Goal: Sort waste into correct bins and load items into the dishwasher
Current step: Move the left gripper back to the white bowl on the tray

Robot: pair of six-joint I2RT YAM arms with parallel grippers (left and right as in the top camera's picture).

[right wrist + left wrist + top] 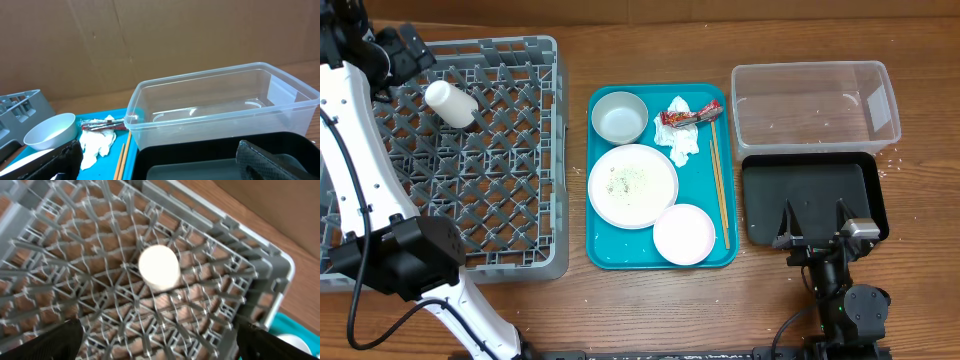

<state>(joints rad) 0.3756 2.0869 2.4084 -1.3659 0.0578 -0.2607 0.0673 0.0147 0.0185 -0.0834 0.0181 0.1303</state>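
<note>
Left gripper, jaws spread wide and empty, was positioned above the white cup, which was set on the grey dish rack. Right gripper, likewise spread empty, was held over the black tray; napkin and wrapper were seen on the teal tray.

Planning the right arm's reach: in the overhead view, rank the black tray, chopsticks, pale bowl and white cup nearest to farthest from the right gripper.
1. black tray, under the right gripper.
2. chopsticks, teal tray's right side.
3. pale bowl, teal tray's far left corner.
4. white cup, in the grey rack.
</note>
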